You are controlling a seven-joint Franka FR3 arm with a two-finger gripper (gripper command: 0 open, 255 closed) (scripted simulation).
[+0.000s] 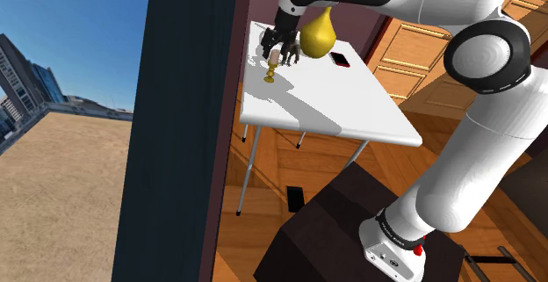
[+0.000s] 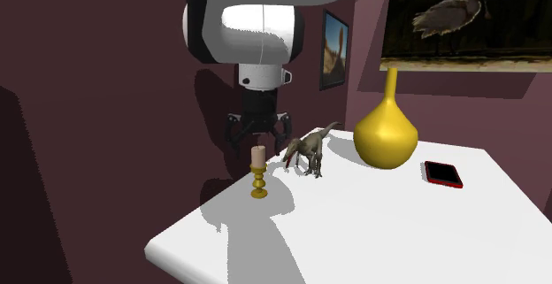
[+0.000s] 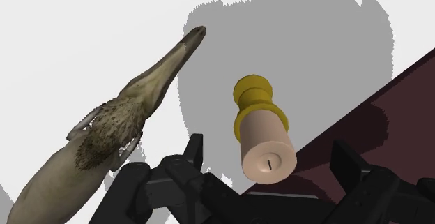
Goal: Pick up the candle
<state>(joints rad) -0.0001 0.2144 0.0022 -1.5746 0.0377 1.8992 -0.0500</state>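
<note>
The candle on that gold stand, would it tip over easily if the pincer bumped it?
Probably yes: the candle stands tall and narrow on a small-footed gold holder, so a sideways nudge could topple it. It looks stiff, not floppy. Being round, it would likely roll once down.

The rounded white arm [image 1: 479,144] has dark joint bands, "FRANKA EMIKA" lettering and black fingers [image 3: 194,156].

Setting: a furnished room of a home. Indicators — maroon walls [image 2: 115,79] carrying a framed bird picture [image 2: 460,17] and a smaller frame [image 2: 335,49]; panelled wooden cabinets [image 1: 413,56], possibly kitchen units; a wood floor [image 1: 263,184]; a yellow vase [image 2: 386,136] as an ornament on a white table [image 1: 351,104].
</note>
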